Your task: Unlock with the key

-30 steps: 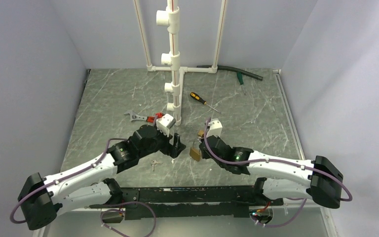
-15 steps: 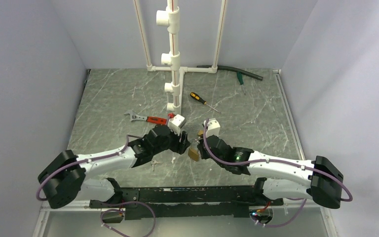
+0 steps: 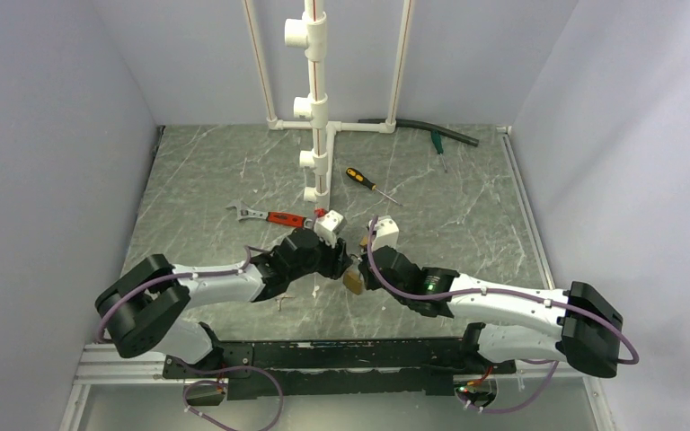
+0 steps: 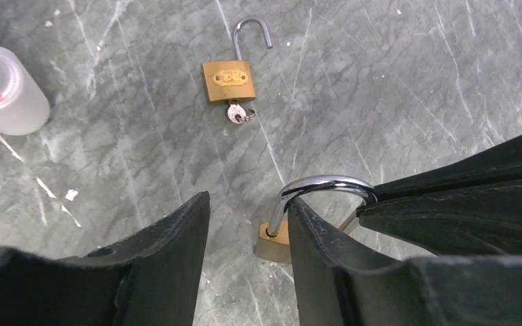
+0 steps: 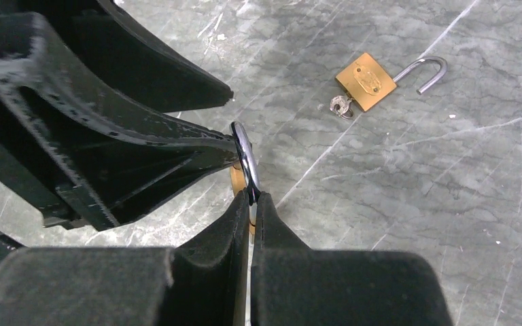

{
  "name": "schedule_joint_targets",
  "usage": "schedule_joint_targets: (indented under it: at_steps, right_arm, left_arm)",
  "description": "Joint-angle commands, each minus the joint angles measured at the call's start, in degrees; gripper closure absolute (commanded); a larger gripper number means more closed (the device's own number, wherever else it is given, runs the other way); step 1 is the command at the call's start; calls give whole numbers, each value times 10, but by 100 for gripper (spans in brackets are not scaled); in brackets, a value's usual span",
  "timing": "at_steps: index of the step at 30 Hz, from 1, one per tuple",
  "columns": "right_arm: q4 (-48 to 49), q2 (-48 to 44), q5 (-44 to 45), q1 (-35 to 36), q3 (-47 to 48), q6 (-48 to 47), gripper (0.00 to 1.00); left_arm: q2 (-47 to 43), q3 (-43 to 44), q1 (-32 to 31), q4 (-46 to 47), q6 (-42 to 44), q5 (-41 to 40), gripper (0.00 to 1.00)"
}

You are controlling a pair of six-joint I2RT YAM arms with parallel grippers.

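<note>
My right gripper (image 5: 251, 195) is shut on the chrome shackle (image 4: 323, 183) of a larger brass padlock (image 3: 353, 281), holding it tilted just above the table. My left gripper (image 4: 248, 200) is half open with one side of the shackle between its fingers. Its right finger (image 4: 316, 251) is inside the shackle's loop, in front of the brass body (image 4: 276, 242). A tiny silver key (image 3: 282, 303) lies loose on the table below my left arm. A smaller brass padlock (image 4: 228, 80) lies flat with its shackle open and another key (image 4: 239, 113) in its keyhole.
A white PVC pipe stand (image 3: 317, 108) rises at the back centre. A red-handled wrench (image 3: 269, 216) lies left of its foot and a black-and-orange screwdriver (image 3: 364, 181) right of it. A dark hose (image 3: 427, 131) and a green-handled tool (image 3: 436, 142) lie at the far right.
My left arm has swung right and forward until its gripper met the held padlock, and its jaws have narrowed. The right gripper and its padlock have stayed put.
</note>
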Motion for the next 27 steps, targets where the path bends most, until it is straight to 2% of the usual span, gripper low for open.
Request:
schedule_joint_targets:
  at_steps: [1, 7, 9, 12, 13, 17, 18, 19, 20, 21, 22, 24, 27]
  right_arm:
    - [61, -9, -2, 3, 20, 1, 100]
    - [61, -10, -9, 3, 20, 0, 100]
    - [60, -9, -9, 3, 21, 0, 100]
    - [60, -9, -10, 3, 21, -1, 100]
    - [60, -9, -11, 3, 21, -2, 100]
    - [57, -25, -13, 2, 19, -12, 100]
    - [55, -33, -12, 2, 19, -16, 94]
    - [55, -41, -15, 2, 18, -23, 76]
    - [56, -51, -19, 1, 17, -33, 54]
    - [53, -59, -23, 1, 17, -42, 38]
    - [49, -66, -25, 1, 19, -49, 29]
    - [42, -82, -35, 0, 22, -63, 24]
    - [62, -114, -97, -4, 2, -91, 25]
  left_arm:
    - [25, 16, 1, 34, -14, 9, 52]
    - [45, 21, 1, 59, -21, 27, 56]
    - [48, 21, 0, 64, -22, 32, 64]
    - [49, 25, 0, 60, -41, 17, 96]
    - [45, 29, 0, 48, -46, 16, 100]
    - [8, 26, 0, 21, -60, 16, 100]
    - [0, 30, 0, 3, -62, 16, 100]
    - [-8, 37, 0, -21, -65, 7, 100]
    - [-15, 42, 0, -42, -68, -3, 100]
    - [-24, 44, 0, -53, -70, -7, 100]
    - [-33, 46, 0, -67, -74, -11, 100]
    - [-50, 54, 0, -97, -85, -22, 100]
    - [-68, 79, 0, -148, -97, -28, 100]
